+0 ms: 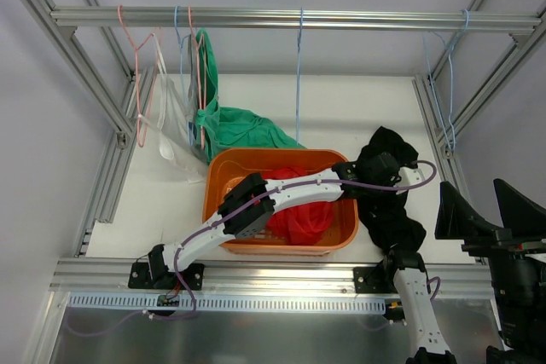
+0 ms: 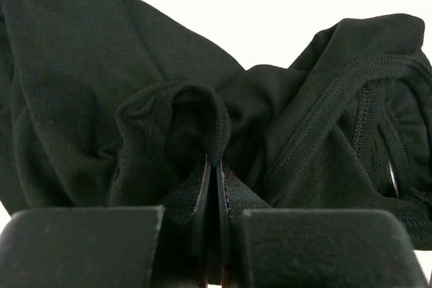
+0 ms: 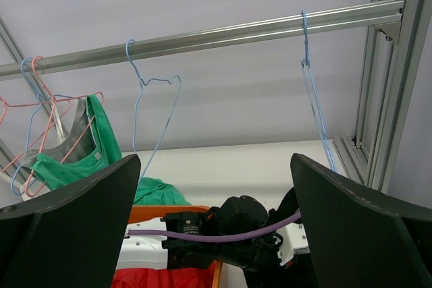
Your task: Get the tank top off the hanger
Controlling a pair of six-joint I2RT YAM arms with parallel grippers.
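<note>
A black tank top (image 1: pixel 391 210) lies crumpled on the white table right of the orange basket; no hanger shows in it. My left gripper (image 1: pixel 382 168) reaches across the basket and is shut on a fold of this black fabric (image 2: pixel 81 85); in the left wrist view the gripper (image 2: pixel 214 163) pinches a raised hem between closed pads. My right gripper (image 1: pixel 473 189) is open and empty at the near right, pointing up and apart from the garment; in the right wrist view the gripper (image 3: pixel 214 166) frames the left arm's wrist. An empty blue hanger (image 1: pixel 450 83) hangs on the rail at the right.
An orange basket (image 1: pixel 222 181) holds a red garment (image 1: pixel 299 219). A green tank top (image 1: pixel 206 83) hangs on a pink hanger at the left, and green cloth (image 1: pixel 252 130) drapes onto the table. A pale garment (image 1: pixel 171 121) hangs beside it. Another empty blue hanger (image 1: pixel 299 66) hangs mid-rail.
</note>
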